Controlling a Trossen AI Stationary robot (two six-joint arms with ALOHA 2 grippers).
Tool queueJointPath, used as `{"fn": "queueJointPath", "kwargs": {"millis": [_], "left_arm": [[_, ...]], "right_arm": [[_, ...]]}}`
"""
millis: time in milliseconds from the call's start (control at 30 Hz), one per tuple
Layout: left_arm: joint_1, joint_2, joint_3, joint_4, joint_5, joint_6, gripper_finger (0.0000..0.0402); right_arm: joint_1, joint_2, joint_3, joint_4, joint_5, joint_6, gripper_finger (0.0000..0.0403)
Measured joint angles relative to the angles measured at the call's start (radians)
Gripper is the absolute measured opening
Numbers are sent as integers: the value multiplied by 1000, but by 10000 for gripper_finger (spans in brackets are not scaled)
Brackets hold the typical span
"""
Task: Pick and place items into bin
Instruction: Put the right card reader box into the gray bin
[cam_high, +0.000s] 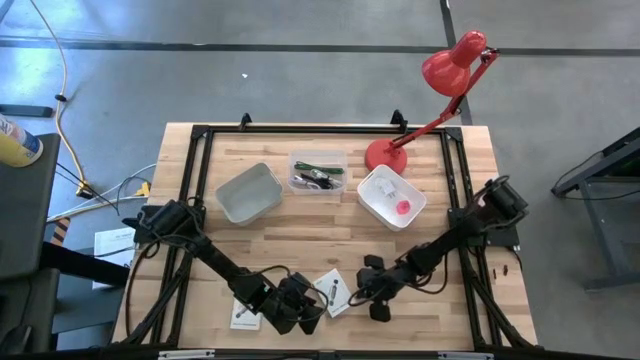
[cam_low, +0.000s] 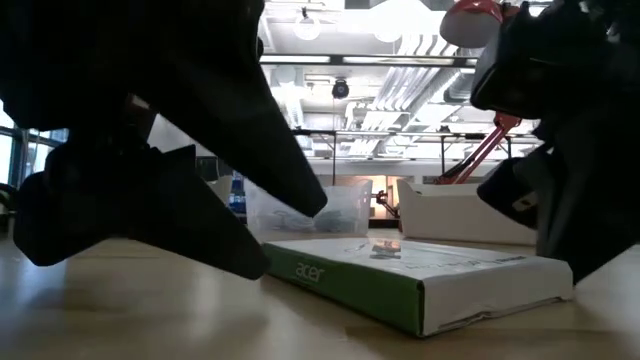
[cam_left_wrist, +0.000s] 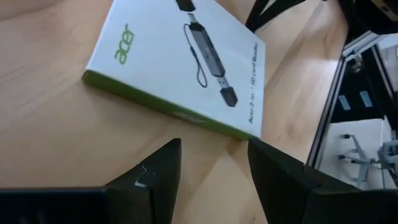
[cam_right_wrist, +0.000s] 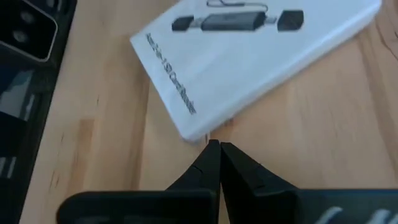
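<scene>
Near the surface's front edge, the left hand is spread, empty, beside the flat white green-edged card-reader box; the right hand, pressed together, flanks its other side.

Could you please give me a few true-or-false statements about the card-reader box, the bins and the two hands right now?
1. The left hand is open, just short of the white Acer box. True.
2. The right hand is open. False: its fingers are shut together, empty.
3. The Acer box lies flat on the table. True.
4. The grey bin holds the pink piece. False: the pink piece is in the white bin.
</scene>
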Motion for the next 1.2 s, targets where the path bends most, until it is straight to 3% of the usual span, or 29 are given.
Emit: {"fn": "queueJointPath", "kwargs": {"millis": [300,500,767,1033,1200], "left_arm": [[28,0,0,-11,15,27,172],[39,0,0,-12,95,70,172],[39,-3,2,-47,119,-18,172],[36,-3,2,-50,111,-10,172],[36,-3,1,-51,101,-10,172]], "right_arm": [[0,76,104,-1,-12,-58,1],[-8,100,164,-111,-1,-60,3],[-22,100,166,-134,9,-83,2],[-21,17,160,-267,99,-155,2],[-31,-6,162,-254,16,-263,14]]}}
